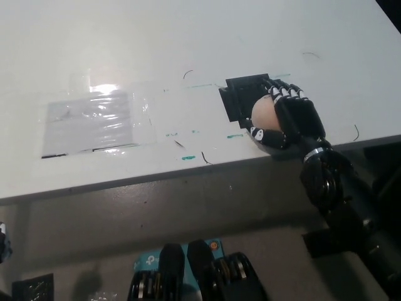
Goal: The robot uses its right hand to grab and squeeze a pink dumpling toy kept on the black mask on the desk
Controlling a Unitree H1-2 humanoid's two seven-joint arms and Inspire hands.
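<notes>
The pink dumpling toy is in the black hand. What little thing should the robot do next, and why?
Probably let go and pull the hand away. The right hand is wrapped over the pink dumpling toy on the black mask, and the hand is already opening.

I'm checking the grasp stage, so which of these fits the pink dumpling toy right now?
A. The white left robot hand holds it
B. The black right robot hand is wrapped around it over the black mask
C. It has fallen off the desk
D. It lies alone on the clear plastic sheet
B: the right robot hand curls its fingers around the pink dumpling toy, at the black mask near the desk edge.
</notes>
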